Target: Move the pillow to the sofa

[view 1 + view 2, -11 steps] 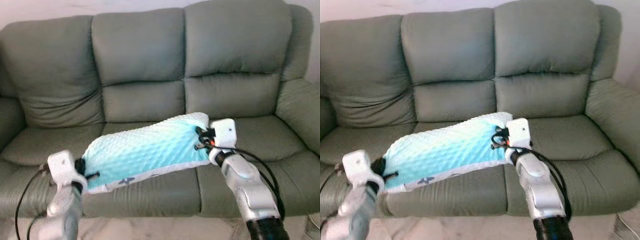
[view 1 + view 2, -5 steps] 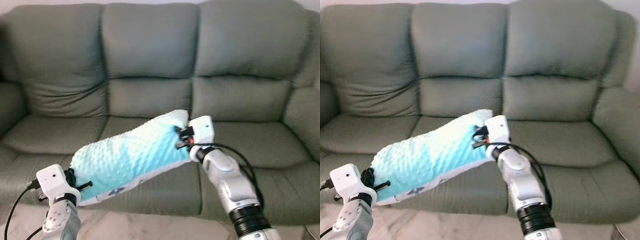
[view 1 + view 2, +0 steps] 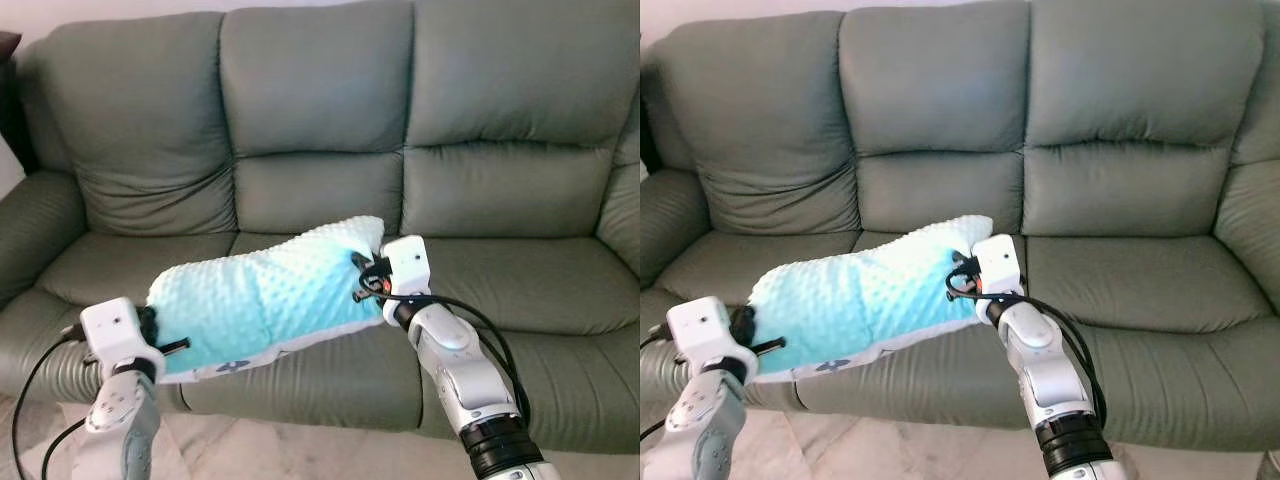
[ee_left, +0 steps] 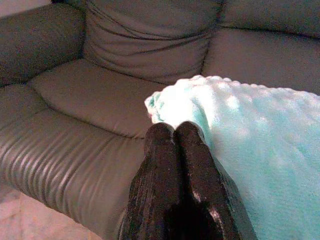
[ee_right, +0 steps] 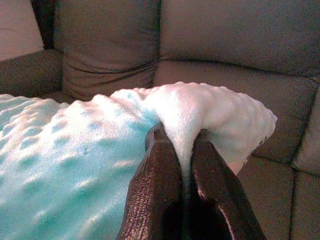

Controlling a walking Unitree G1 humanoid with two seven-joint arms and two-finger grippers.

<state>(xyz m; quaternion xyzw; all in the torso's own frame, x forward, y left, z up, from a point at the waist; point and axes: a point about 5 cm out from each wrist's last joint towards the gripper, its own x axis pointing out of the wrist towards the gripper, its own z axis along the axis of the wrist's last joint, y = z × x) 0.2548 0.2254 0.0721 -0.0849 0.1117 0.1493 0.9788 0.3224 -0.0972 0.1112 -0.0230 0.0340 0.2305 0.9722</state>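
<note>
A light turquoise, bumpy-textured pillow (image 3: 265,300) hangs in the air in front of the grey-green three-seat sofa (image 3: 320,110), stretched between my two arms above the front edge of the seats. My left gripper (image 3: 168,346) is shut on the pillow's lower left corner (image 4: 165,107), with its black fingers (image 4: 172,150) pressed together. At the upper right corner (image 5: 210,107), my right gripper (image 3: 362,282) is shut on a pinched fold of fabric. The pillow tilts, its right end higher than its left.
The sofa's seat cushions (image 3: 140,265) lie bare below and behind the pillow. Padded armrests (image 3: 35,215) stand at each end. Pale marble floor (image 3: 270,455) shows in front of the sofa base.
The camera has shifted and the whole sofa now sits more to the right in view. Both grippers keep their hold and the pillow has risen slightly on its left end.
</note>
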